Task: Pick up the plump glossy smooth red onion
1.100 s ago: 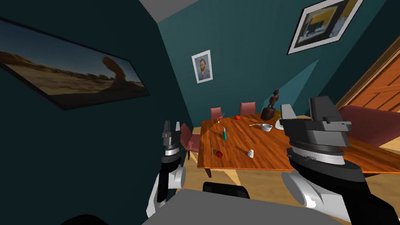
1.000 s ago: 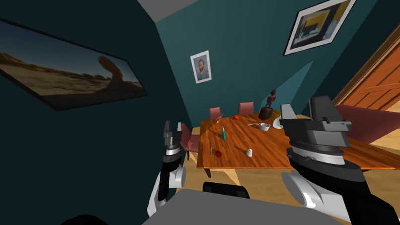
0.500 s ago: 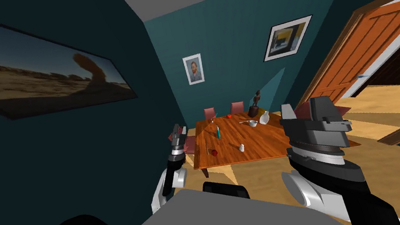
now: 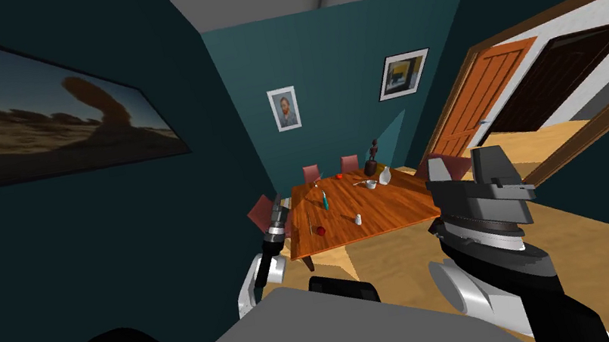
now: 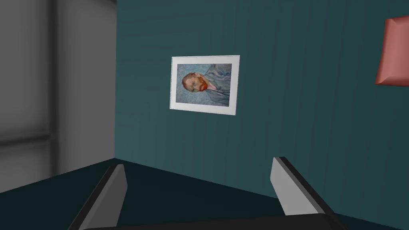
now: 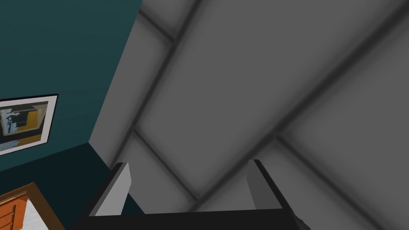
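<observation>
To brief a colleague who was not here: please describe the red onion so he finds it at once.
Find the wooden table in the teal-walled room. Near its closest left corner lies the red onion, beside a small white object. It is dark red and round; the other red thing is brighter, at the far end.

head: far table [image 4: 393, 210] | left wrist: shared portrait [image 5: 204, 84] | right wrist: ceiling [image 6: 259, 80]
</observation>
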`<state>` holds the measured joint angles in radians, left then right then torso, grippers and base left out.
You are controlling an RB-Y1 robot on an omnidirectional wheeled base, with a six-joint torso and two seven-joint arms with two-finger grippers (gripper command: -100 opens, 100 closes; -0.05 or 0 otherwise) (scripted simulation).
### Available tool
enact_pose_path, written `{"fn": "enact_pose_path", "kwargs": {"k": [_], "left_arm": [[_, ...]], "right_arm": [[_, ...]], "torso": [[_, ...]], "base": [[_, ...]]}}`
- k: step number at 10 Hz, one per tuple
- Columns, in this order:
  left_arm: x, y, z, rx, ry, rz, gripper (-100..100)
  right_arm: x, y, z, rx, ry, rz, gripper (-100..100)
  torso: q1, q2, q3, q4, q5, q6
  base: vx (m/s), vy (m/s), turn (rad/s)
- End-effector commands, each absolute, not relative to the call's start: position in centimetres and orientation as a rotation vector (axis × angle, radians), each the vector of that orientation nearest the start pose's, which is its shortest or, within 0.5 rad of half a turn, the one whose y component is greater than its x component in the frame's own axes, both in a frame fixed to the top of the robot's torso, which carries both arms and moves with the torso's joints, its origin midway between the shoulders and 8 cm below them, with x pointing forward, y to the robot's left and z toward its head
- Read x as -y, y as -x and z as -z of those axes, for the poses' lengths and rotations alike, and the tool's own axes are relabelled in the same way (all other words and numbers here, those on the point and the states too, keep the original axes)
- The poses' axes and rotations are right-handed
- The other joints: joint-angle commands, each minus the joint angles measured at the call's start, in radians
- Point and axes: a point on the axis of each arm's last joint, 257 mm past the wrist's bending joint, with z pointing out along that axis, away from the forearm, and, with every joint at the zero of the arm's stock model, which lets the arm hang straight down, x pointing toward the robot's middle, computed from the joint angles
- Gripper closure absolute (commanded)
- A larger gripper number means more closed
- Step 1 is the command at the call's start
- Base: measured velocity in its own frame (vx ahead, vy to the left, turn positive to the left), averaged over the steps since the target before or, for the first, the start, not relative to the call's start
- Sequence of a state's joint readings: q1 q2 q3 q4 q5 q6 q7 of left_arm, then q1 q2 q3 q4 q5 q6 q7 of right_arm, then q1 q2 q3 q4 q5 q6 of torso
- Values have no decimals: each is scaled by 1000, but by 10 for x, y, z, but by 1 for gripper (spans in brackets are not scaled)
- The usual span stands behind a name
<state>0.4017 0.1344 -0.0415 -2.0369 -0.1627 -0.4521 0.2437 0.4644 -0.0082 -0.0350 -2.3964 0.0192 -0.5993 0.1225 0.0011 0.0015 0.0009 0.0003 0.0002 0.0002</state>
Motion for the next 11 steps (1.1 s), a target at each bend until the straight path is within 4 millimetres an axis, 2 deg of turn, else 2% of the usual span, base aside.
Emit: {"fn": "enact_pose_path", "kwargs": {"k": [1, 4, 5, 6, 7, 8, 9, 10, 11], "left_arm": [[-238, -411, 98, -979, 772, 1400, -100], [-241, -419, 135, -1049, 825, 1370, -100], [-242, -424, 155, -1096, 850, 1352, -100], [-243, -424, 161, -1104, 860, 1347, -100], [-245, -428, 185, -1156, 892, 1323, -100], [-245, -428, 188, -1159, 896, 1320, -100], [-247, -431, 208, -1206, 921, 1298, -100], [-249, -431, 216, -1215, 934, 1291, -100], [-252, -432, 238, -1264, 963, 1265, -100]], "right_arm": [[271, -297, -101, -477, -398, -1200, 0], [271, -297, -101, -477, -398, -1200, 0], [271, -297, -101, -477, -398, -1200, 0], [271, -297, -101, -477, -398, -1200, 0], [271, -297, -101, -477, -398, -1200, 0], [271, -297, -101, -477, -398, -1200, 0], [271, -297, -101, -477, -398, -1200, 0], [271, -297, -101, -477, -398, -1200, 0], [271, -297, -101, -477, -398, -1199, 0]], "torso": [[0, 0, 0, 0, 0, 0], [0, 0, 0, 0, 0, 0], [0, -1, 0, 0, 0, -1], [0, 0, 0, 0, 0, 0], [1, -1, 0, 0, 0, -1], [1, -1, 0, 0, 0, 0], [0, -1, 0, 0, 0, -1], [0, 0, 0, 0, 0, 0], [1, 0, 0, 0, 0, -1]], "base": [[-35, 8, -254], [-23, 6, -151], [-20, 5, -259], [-18, 12, -110], [-16, 11, -183], [-15, 10, -146], [-22, 8, -250], [-19, 11, -105], [-19, 4, -233]]}}
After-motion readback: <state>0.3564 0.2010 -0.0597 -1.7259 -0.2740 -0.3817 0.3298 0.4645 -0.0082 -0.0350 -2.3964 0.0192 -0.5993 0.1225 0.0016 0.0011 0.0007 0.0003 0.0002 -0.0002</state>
